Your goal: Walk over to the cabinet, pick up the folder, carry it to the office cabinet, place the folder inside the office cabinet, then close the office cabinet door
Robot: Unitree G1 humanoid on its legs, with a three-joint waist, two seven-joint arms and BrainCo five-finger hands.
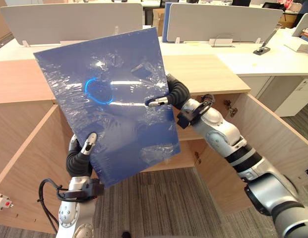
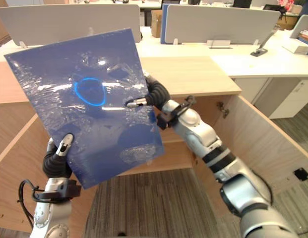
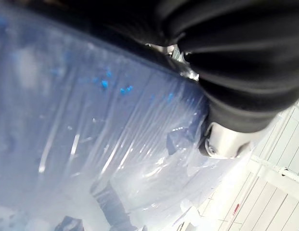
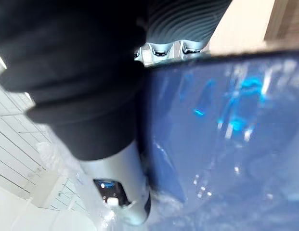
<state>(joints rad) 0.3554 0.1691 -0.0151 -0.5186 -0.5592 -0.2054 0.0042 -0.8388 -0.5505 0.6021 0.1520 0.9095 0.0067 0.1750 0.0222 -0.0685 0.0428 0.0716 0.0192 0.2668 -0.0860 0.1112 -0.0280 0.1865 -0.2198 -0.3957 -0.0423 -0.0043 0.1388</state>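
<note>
Held up before the open wooden cabinet (image 1: 213,74), the flat blue plastic-wrapped folder (image 1: 109,94) seemed light, stiff but slippery, left hand (image 1: 79,158) pinching its lower corner, right hand (image 1: 174,93) open around its side edge.

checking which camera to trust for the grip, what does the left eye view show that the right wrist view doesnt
Left eye view: the left hand pinching the lower corner of the blue folder, and behind it the wooden cabinet with both doors swung open, in front of white desk dividers.
Right wrist view: close up, the right hand with its thumb lying on the folder's plastic-wrapped face and its fingers past the edge.
Both: the folder, with the right hand open around its side edge.
</note>
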